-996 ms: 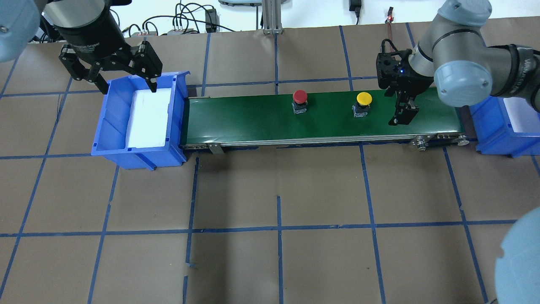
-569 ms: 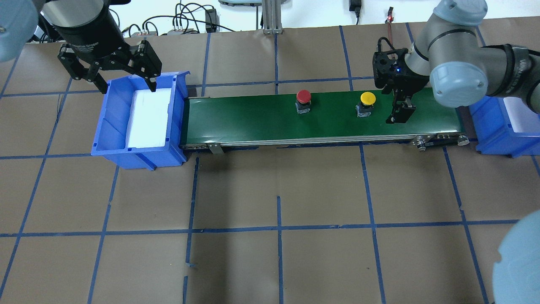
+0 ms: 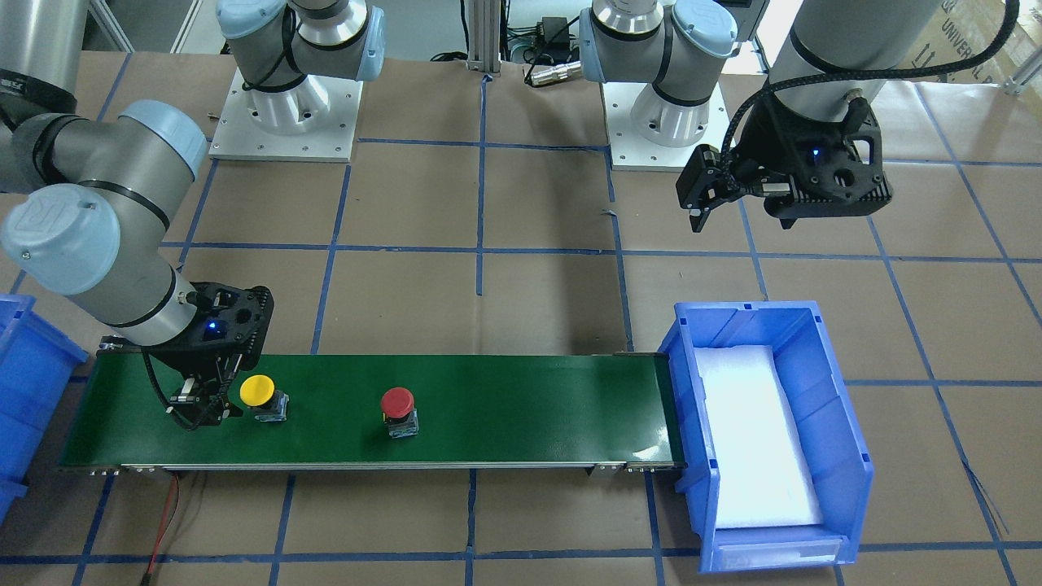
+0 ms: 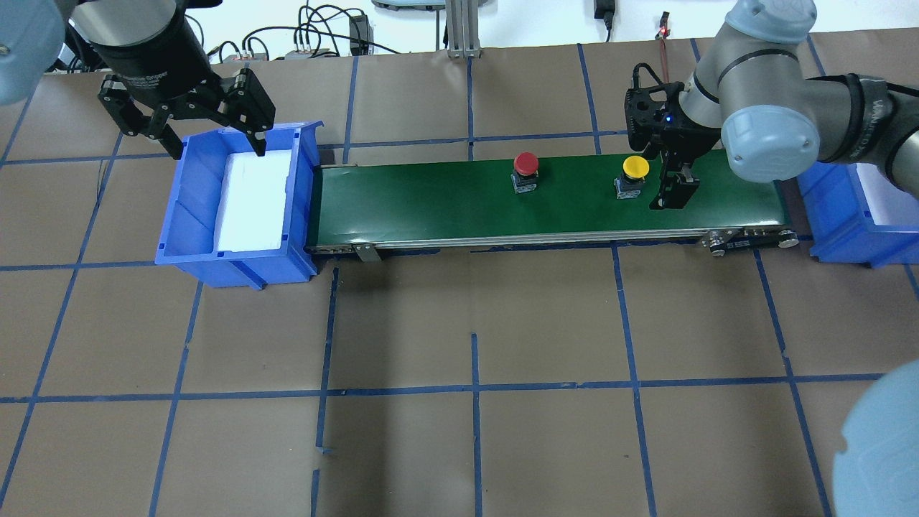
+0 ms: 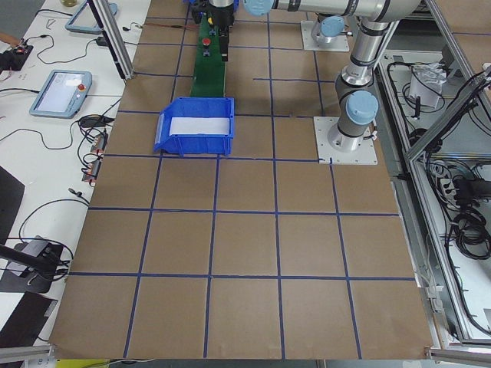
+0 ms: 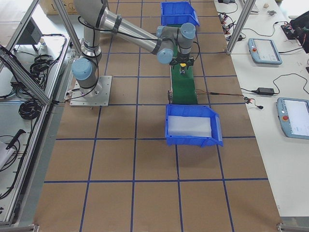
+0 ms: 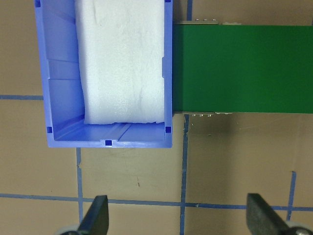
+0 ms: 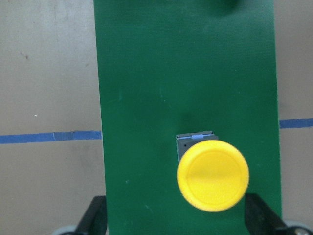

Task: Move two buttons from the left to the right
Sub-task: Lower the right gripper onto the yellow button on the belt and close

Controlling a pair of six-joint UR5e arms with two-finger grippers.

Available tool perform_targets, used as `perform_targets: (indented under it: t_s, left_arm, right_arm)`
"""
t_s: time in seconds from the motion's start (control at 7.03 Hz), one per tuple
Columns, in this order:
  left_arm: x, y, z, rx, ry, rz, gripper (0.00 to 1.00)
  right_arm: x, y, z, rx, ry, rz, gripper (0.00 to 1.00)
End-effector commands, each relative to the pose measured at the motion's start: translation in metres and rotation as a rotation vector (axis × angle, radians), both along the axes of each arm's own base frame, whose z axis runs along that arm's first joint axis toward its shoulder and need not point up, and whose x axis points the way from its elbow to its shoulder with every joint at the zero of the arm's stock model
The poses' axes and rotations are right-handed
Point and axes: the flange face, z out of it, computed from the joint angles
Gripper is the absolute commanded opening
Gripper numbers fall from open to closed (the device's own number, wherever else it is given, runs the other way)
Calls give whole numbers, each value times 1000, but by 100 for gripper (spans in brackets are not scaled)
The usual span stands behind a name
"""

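Two buttons stand upright on the green conveyor belt. The yellow button is toward the belt's right end. The red button is near the belt's middle. My right gripper hangs open low over the belt, just right of the yellow button. In the right wrist view the yellow button sits just ahead of the open fingertips, nearer the right one. My left gripper is open and empty above the far end of the left blue bin.
The left blue bin holds only a white foam pad. Another blue bin stands at the belt's right end, partly under my right arm. Brown table with a blue tape grid lies all around.
Both buttons have shifted to the right along the belt. My right gripper has moved left, nearer to the yellow button. The left gripper has stayed put.
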Motion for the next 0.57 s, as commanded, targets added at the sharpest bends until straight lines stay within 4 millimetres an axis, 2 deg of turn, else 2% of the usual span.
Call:
perform_targets:
  t_s: [0.0,0.28,0.43]
  left_arm:
    - [0,1,0,0,0,0,100]
    - [0,0,-1,1,0,0,100]
    - [1,1,1,-3,0,1,100]
  right_arm:
    - [1,-1,-2,4,-2,-1,100]
    - [0,-1,-5,10,-2,-1,100]
    - [0,-1,-5,9,-1,-1,95]
